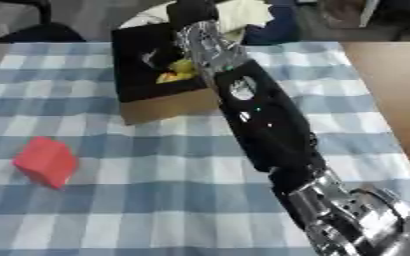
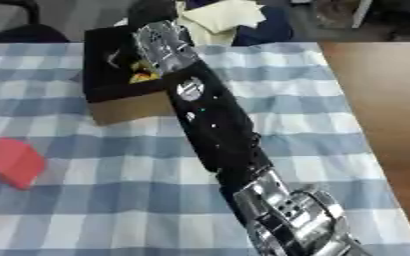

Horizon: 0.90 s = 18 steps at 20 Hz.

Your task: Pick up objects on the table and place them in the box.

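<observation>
Red block (image 1: 46, 161): it lies on the checked bench (image 1: 156, 200), well apart from your right hand (image 1: 194, 12) and nearer the robot, off to the left. Box (image 1: 160, 107): open-topped, black inside, already holding something yellow (image 1: 178, 71); your hand sits over it, the forearm crossing its right wall. Whether the fingers are open or curled, or hold anything, cannot be told here. Risk: drawing the arm back low could catch that wall and drag or tip the box, since arm and rim look nearly touching. Left hand: not shown.
</observation>
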Each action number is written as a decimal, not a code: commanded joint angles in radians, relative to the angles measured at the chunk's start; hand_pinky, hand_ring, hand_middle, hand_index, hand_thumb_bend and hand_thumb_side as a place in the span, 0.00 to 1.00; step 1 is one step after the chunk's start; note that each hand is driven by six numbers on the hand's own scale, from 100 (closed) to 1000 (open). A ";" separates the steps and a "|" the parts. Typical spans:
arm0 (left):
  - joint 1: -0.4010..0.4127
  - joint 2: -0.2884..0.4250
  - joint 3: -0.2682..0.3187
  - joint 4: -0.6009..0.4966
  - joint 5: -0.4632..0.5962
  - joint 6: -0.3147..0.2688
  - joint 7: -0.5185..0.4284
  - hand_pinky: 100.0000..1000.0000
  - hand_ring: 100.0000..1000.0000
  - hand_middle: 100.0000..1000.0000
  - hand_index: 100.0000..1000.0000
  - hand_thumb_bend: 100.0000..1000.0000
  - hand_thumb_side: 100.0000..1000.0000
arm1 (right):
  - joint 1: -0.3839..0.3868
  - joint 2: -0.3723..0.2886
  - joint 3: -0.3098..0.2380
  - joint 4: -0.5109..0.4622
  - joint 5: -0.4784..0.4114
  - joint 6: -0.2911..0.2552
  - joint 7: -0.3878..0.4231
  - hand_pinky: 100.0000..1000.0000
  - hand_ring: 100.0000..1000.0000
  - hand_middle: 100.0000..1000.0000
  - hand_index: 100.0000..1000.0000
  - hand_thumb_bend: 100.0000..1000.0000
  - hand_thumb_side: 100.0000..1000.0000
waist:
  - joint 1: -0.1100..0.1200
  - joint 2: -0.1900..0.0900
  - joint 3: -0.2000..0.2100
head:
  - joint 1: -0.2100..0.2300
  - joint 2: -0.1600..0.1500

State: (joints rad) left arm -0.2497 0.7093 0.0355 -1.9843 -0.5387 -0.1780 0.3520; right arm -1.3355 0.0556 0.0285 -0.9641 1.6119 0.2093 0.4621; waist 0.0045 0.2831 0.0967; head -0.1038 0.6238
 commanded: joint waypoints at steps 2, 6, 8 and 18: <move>0.016 0.066 0.019 -0.016 0.006 0.030 -0.027 0.60 0.75 0.65 0.80 0.00 0.71 | -0.028 -0.078 0.029 -0.171 -0.219 -0.016 -0.006 0.91 0.92 0.86 0.92 0.21 0.88 | 0.005 -0.023 -0.006 | 0.023 0.003; 0.034 0.093 0.024 -0.016 0.019 0.042 -0.073 0.60 0.75 0.65 0.80 0.00 0.73 | -0.005 -0.154 0.067 -0.330 -0.452 -0.018 -0.022 0.93 0.93 0.85 0.94 0.03 0.92 | 0.002 -0.022 -0.015 | 0.052 0.003; 0.038 0.113 0.024 -0.016 0.015 0.039 -0.115 0.61 0.76 0.67 0.82 0.00 0.74 | 0.013 -0.191 0.081 -0.396 -0.592 -0.023 -0.021 0.93 0.92 0.85 0.94 0.02 0.94 | 0.001 -0.022 -0.018 | 0.060 0.000; 0.019 0.242 0.007 -0.016 -0.027 -0.032 -0.394 0.67 0.80 0.72 0.87 0.00 0.75 | 0.123 -0.333 0.075 -0.639 -1.110 0.016 -0.171 0.93 0.91 0.83 0.96 0.00 1.00 | -0.002 -0.022 -0.028 | 0.072 -0.012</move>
State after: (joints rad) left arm -0.2182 0.9006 0.0368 -1.9845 -0.5552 -0.1985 -0.0141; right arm -1.1964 -0.2463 0.1112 -1.5633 0.5531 0.2190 0.3146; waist -0.0020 0.2830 0.0677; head -0.0361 0.6223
